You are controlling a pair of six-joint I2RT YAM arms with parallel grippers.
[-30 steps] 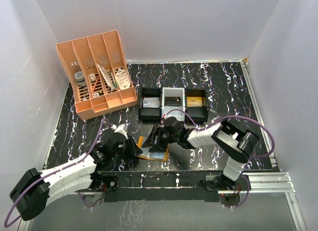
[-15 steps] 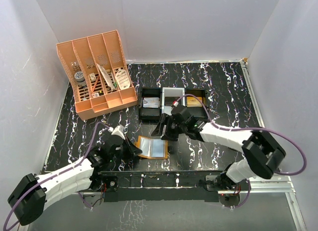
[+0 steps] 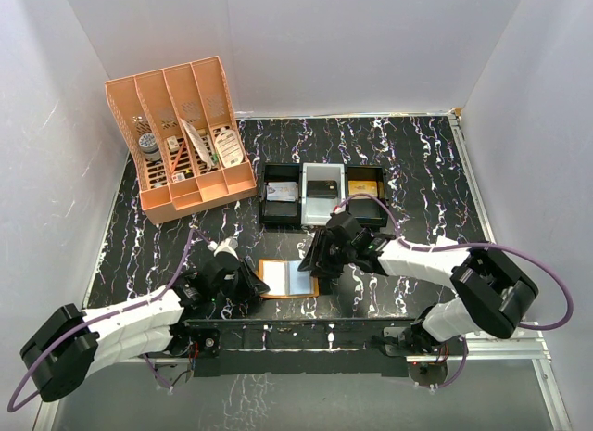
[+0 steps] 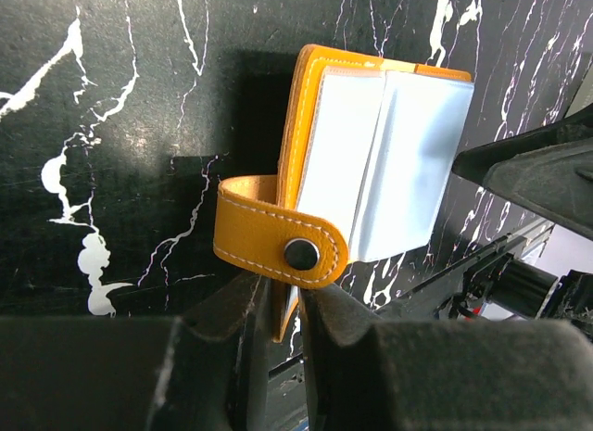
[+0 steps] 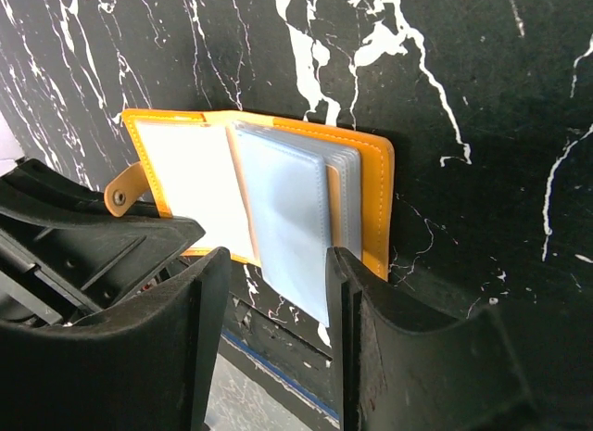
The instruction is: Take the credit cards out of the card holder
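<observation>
Fingers (image 4: 232, 329) of my left gripper (image 4: 281, 306) stand close together and pinch the near orange edge of the card holder (image 4: 366, 162), just under its strap (image 4: 278, 246) with the dark snap. The right gripper (image 5: 278, 273) has its fingers (image 5: 176, 338) spread, one on each side of the loose lower end of the credit cards (image 5: 287, 209). I cannot tell whether either pad touches them.

The card holder lies open and flat on the black marbled table (image 3: 417, 171), close to the near edge, between my two grippers. In the right wrist view its left half shows a pale, almost white panel. On the right half the pale blue-white cards sit as a thin stack, and the top one is lifted off the rest and hangs past the orange rim toward the camera. The strap sticks out from the left edge and curls back over itself.

From above, the left arm reaches in from the lower left and the right arm from the lower right.

Behind the card holder, a little way apart from it, stands a row of three trays (image 3: 281, 209). The left one holds something grey-white, the middle one a small black box (image 3: 322, 185) and the right one a gold-coloured block (image 3: 364, 188). At the back left, against the white wall, an orange slotted desk organizer (image 3: 199, 185) stands tilted, with pens and small items in its slots.
</observation>
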